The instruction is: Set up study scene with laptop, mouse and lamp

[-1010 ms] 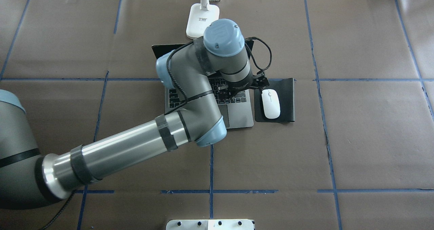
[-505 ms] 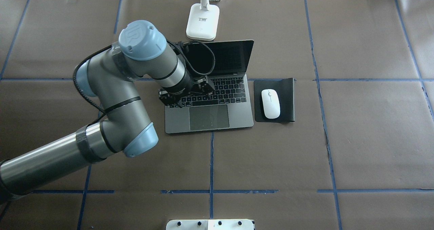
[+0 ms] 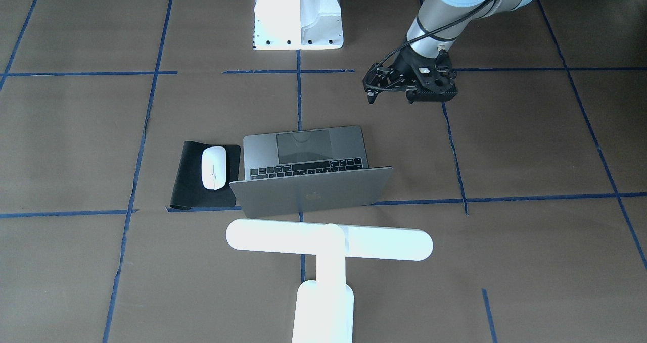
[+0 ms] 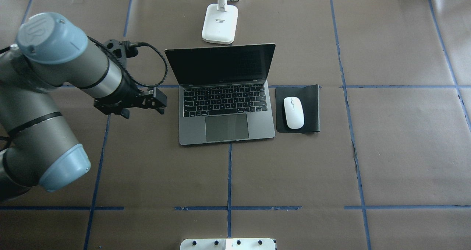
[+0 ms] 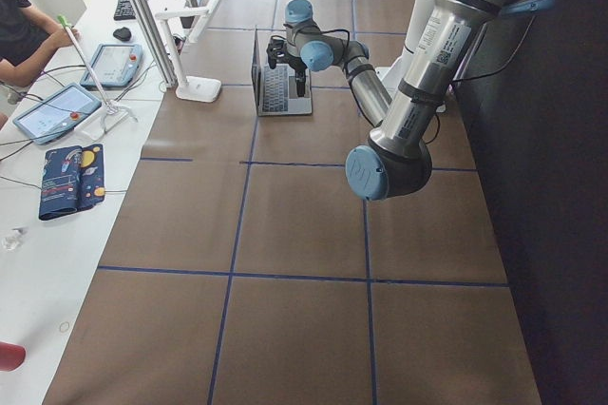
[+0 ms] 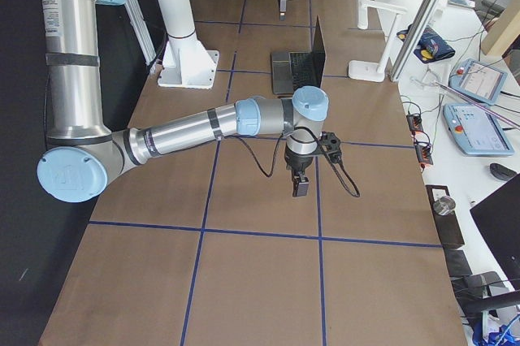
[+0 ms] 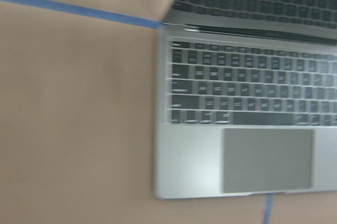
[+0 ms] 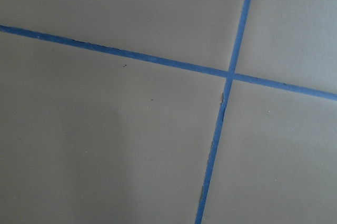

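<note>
Overhead exterior cuts off the lamp (image 4: 219,24) at the laptop's (image 4: 226,130) 12 o'clock; left claw (image 4: 143,111) gapes empty at 9; right claw (image 6: 299,186): cannot tell.

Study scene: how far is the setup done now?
Done: laptop open, mouse on the black mat beside it, lamp standing behind. In hand: nothing; the left gripper hangs open and empty, apart from the laptop. Left: seemingly nothing.
</note>
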You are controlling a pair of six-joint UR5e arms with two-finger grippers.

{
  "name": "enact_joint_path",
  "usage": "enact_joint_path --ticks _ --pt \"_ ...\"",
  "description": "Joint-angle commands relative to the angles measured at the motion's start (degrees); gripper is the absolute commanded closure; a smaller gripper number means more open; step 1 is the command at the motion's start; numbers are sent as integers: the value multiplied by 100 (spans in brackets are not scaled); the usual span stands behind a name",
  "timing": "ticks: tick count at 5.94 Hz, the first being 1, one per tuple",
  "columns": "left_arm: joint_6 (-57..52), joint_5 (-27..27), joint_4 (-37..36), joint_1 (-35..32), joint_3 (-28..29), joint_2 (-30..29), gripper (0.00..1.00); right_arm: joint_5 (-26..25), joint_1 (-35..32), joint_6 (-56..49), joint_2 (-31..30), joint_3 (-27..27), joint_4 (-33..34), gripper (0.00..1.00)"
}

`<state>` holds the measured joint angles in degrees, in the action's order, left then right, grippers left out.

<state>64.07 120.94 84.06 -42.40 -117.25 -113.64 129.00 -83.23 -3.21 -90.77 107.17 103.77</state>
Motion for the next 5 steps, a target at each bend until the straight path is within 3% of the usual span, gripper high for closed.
enact_joint_path --ticks 1,3,4,5 --pt "-1347 9 -933 -625 -972 926 0 359 -376 -30 -569 -3 -102 0" --pt "-2620 235 -926 -1398 -975 1823 0 556 -659 13 -1570 -20 -1572 0" --pt "-3410 655 -935 -2038 -888 2149 0 565 -799 22 -1688 -3 -1640 0" --pt "-4271 694 -935 -2636 -643 2405 0 565 -879 22 -1689 -20 -1632 0"
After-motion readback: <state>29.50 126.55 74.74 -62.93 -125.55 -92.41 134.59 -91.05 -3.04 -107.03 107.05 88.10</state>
